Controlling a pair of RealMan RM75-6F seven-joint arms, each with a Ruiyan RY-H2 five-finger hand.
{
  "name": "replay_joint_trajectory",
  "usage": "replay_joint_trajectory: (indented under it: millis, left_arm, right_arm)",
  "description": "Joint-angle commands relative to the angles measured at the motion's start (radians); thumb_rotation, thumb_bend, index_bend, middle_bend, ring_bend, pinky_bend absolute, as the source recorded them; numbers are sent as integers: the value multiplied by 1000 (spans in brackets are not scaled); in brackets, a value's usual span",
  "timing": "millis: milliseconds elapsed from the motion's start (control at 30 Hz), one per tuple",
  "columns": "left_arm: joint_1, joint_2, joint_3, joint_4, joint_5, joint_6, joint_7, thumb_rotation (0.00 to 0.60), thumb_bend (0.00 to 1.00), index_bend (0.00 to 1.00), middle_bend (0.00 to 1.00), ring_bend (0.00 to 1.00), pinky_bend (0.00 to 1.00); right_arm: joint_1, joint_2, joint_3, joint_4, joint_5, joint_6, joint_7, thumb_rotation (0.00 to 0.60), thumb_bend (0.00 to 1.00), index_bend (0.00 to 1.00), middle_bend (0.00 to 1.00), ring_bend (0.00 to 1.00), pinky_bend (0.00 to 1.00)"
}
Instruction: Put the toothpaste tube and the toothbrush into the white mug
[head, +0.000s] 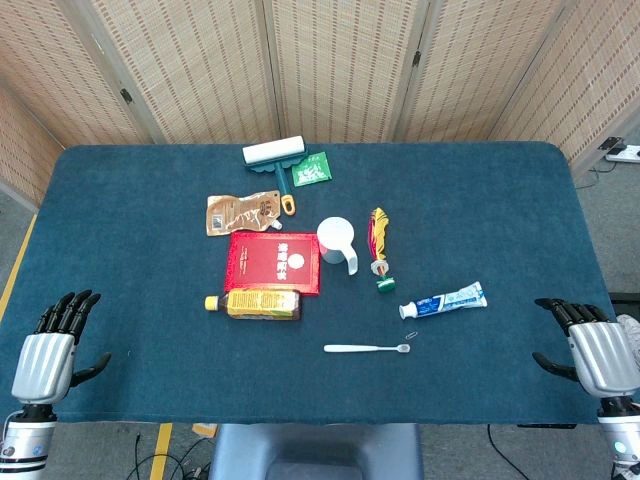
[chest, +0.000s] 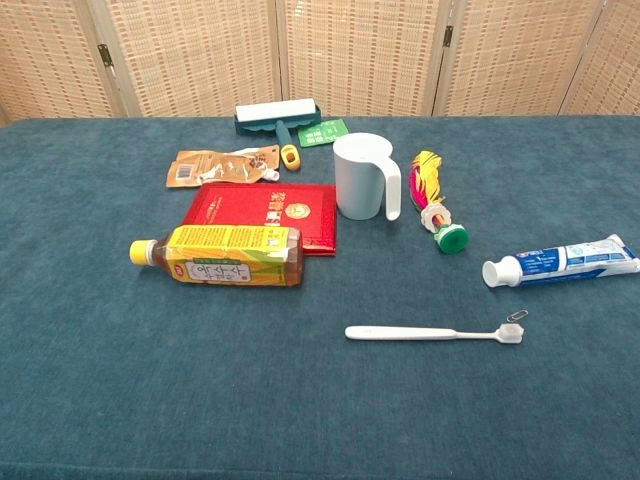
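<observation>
The white mug (head: 337, 241) (chest: 362, 176) stands upright near the table's middle, handle toward the front right. A white and blue toothpaste tube (head: 444, 301) (chest: 562, 263) lies flat to its front right, cap pointing left. The white toothbrush (head: 366, 348) (chest: 432, 333) lies flat nearer the front edge, bristles at its right end. My left hand (head: 52, 352) hovers at the front left corner, empty with fingers apart. My right hand (head: 592, 347) hovers at the front right corner, also empty with fingers spread. Neither hand shows in the chest view.
A red booklet (head: 273, 262) and a lying yellow-label bottle (head: 255, 303) sit left of the mug. A colourful shuttlecock toy (head: 380, 250) lies just right of it. A lint roller (head: 273, 156), green packet (head: 311, 171) and brown pouch (head: 238, 211) lie farther back. A paper clip (head: 411, 335) lies by the brush head.
</observation>
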Motion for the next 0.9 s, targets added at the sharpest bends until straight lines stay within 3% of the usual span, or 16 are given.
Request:
replay_joint_trajectory:
  millis: [33, 300, 500, 900]
  left_arm:
    - [-2, 1, 0, 0, -2, -3, -1, 600, 243, 149, 151, 122, 199]
    - [-1, 3, 2, 2, -7, -5, -9, 600, 244, 149, 152, 122, 199]
    - [4, 1, 2, 8, -16, -2, -20, 600, 243, 149, 151, 122, 199]
    - [25, 3, 11, 32, -20, 17, -54, 600, 243, 149, 151, 122, 199]
  right_arm:
    - [-5, -2, 4, -1, -1, 2, -4, 600, 14, 267, 345, 351, 338]
    - [16, -15, 23, -10, 6, -41, -55, 600, 14, 266, 344, 351, 338]
    - [106, -59, 63, -13, 40, -173, -149, 600, 14, 228, 336, 351, 338]
    - [314, -288, 112, 154, 106, -450, -261, 600, 15, 205, 300, 349, 338]
